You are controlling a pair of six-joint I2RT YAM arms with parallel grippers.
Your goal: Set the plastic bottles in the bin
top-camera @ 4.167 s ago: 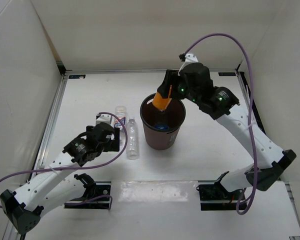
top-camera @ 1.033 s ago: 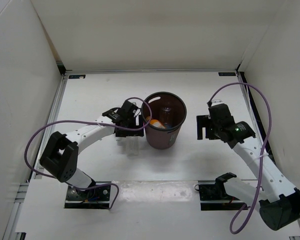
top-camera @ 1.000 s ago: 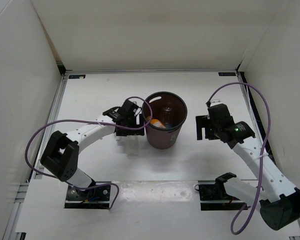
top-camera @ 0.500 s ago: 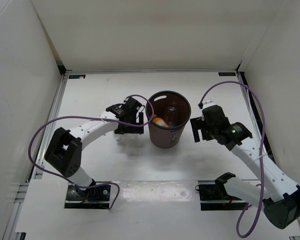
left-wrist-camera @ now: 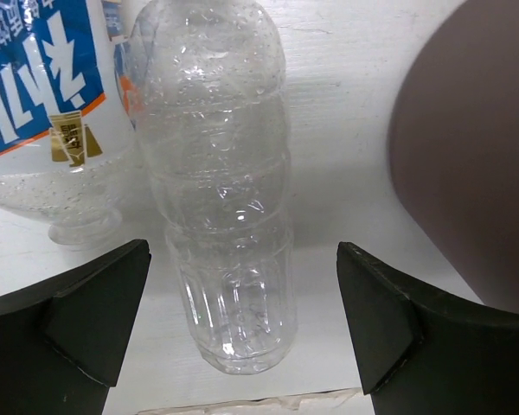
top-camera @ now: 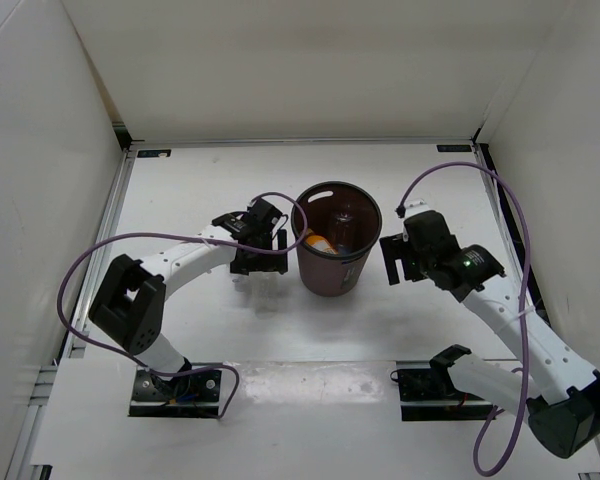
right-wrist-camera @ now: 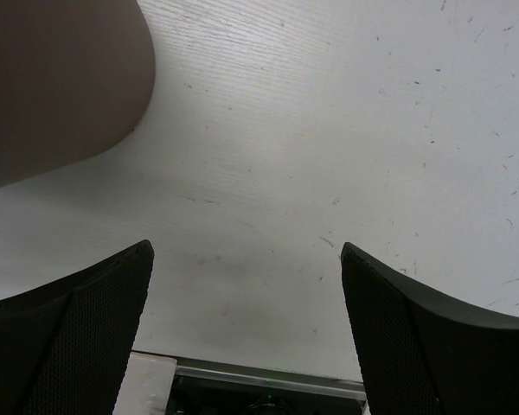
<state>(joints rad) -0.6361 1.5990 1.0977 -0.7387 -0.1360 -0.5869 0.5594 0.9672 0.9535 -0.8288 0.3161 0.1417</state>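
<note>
The dark brown bin (top-camera: 338, 275) stands mid-table. The stubby orange bottle (top-camera: 317, 243) and a clear bottle (top-camera: 346, 222) lie inside it. My left gripper (top-camera: 258, 264) is open just left of the bin, low over two bottles lying on the table. In the left wrist view the clear unlabelled bottle (left-wrist-camera: 221, 216) lies between my open fingers (left-wrist-camera: 95, 311), untouched. The bottle with the blue label, white lettering and orange trim (left-wrist-camera: 52, 112) lies to its left, and the bin wall (left-wrist-camera: 476, 173) is to its right. My right gripper (top-camera: 392, 262) is open and empty right of the bin (right-wrist-camera: 52, 78).
White walls enclose the table on three sides. A purple cable (top-camera: 280, 200) loops from the left wrist over the bin's left rim. The arm bases (top-camera: 180, 385) sit at the near edge. Bare table (right-wrist-camera: 329, 130) lies under the right gripper.
The orange bottle left my right gripper and lies in the bin. My left arm reached over the two lying bottles. The right arm dropped and edged towards the bin, which shifted slightly right.
</note>
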